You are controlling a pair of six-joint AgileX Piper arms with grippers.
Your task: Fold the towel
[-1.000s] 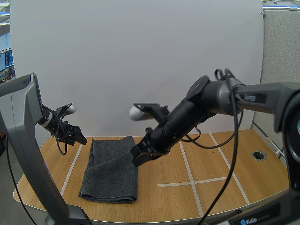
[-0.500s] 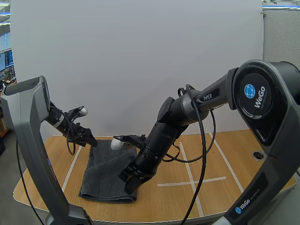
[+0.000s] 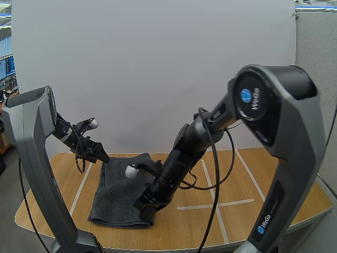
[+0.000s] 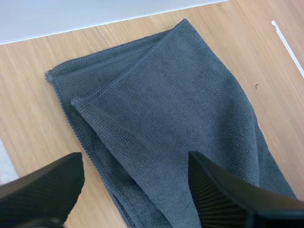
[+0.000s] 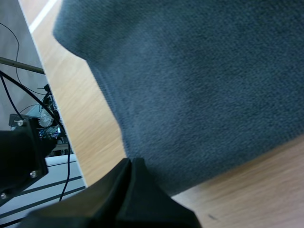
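one dark grey towel (image 3: 122, 194) lies folded on the wooden table (image 3: 237, 221), with an upper layer lapped at a slant over the layer beneath. the left gripper (image 3: 99, 155) hangs above the towel's far left corner, its fingers (image 4: 47, 183) spread wide apart and empty, clear of the cloth. the right gripper (image 3: 145, 206) is down at the towel's near right corner, where its fingers (image 5: 116, 199) are clenched together into a single wedge whose tip meets the towel's edge, low over the table.
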